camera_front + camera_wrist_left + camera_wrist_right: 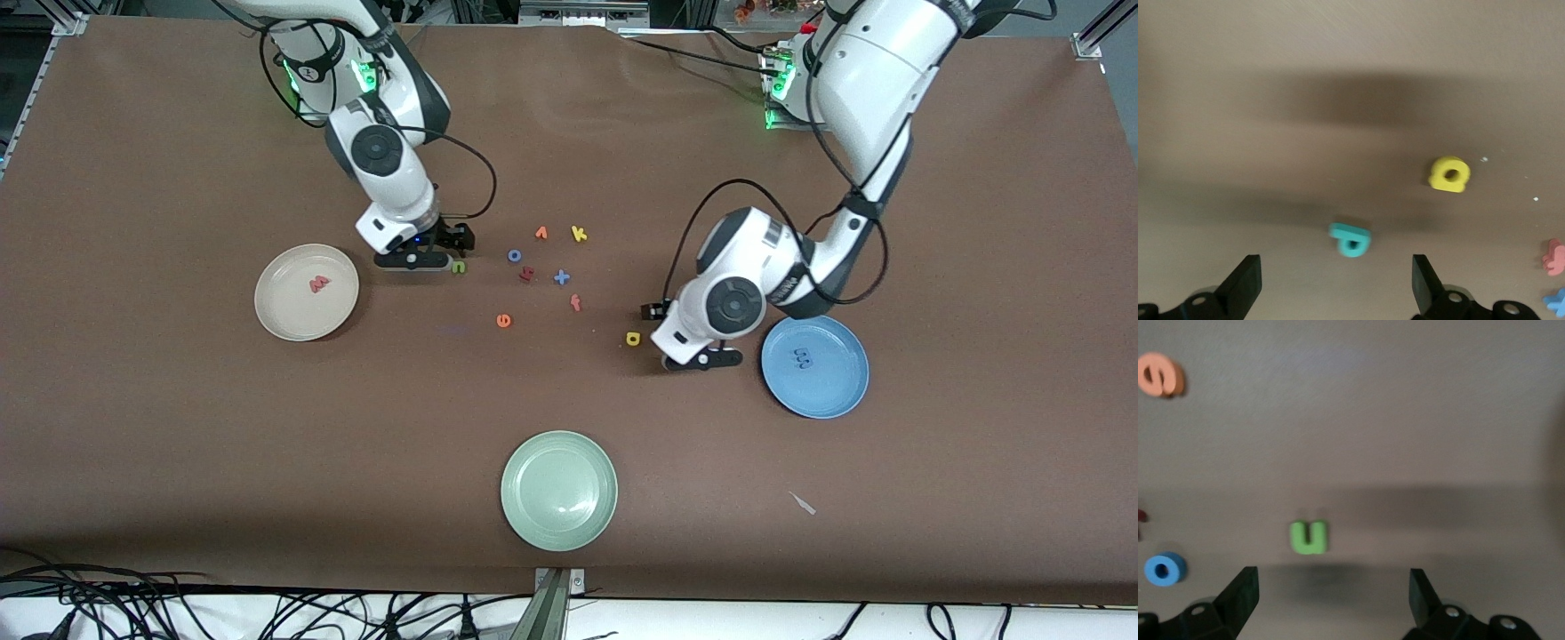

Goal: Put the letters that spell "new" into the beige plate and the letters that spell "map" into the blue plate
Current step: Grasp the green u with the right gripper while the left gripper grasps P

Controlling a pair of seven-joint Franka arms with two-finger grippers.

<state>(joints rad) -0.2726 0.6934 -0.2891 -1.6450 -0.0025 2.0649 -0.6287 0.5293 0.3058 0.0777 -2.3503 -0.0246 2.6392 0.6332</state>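
Both grippers wide open, nothing held.
Right gripper [1328, 593] over green foam n [1309, 537], beside round beige plate [276, 311] holding pinkish-red w [318, 284]. Left gripper [1337, 283] over teal p [1351, 240], near yellow a [1449, 174]; blue m [805, 357] in round blue plate [836, 391]. Orange e [504, 320] on table.

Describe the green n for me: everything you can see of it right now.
The green n is a tiny, chunky letter that looks like foam, bright lime green, lying flat on the brown table. It is in neither plate; it lies between the beige plate and the loose letter cluster. The open right gripper hangs just above it. Nothing touches it.
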